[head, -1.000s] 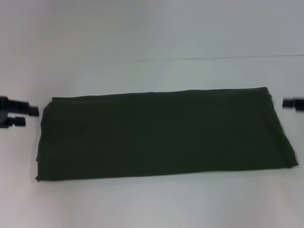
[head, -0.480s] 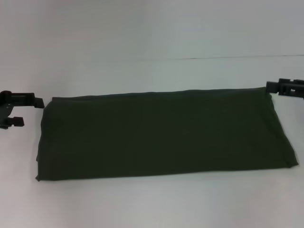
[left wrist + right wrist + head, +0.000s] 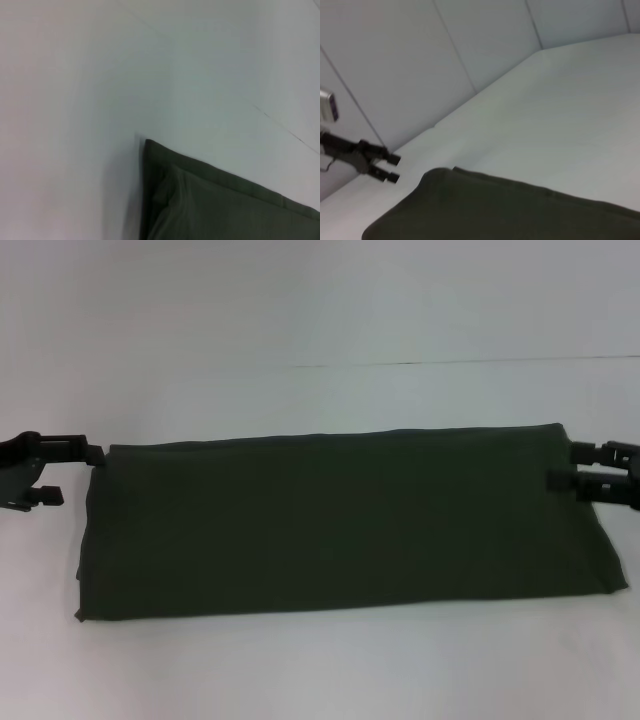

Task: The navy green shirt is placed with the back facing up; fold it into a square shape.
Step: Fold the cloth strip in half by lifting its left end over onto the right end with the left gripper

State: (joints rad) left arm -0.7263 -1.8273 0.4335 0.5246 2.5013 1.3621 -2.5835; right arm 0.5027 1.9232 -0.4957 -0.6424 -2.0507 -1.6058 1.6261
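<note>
The navy green shirt point(image 3: 340, 525) lies flat on the white table as a long folded rectangle, plain side up. My left gripper point(image 3: 65, 472) stands open just off the shirt's far left corner, its upper finger almost touching the cloth edge. My right gripper point(image 3: 572, 466) is open at the far right corner, one finger overlapping the shirt's right edge. The left wrist view shows the shirt's layered corner point(image 3: 210, 200). The right wrist view looks along the shirt point(image 3: 510, 210) to the left gripper point(image 3: 389, 168) beyond its end.
The white table point(image 3: 320, 670) runs all around the shirt, with a thin seam line point(image 3: 450, 362) across it behind the cloth. Pale wall panels point(image 3: 420, 60) rise behind the table.
Both grippers have closed in on the shirt's far corners. The right one moved inward to the right edge; the left one moved slightly right. The shirt has not moved.
</note>
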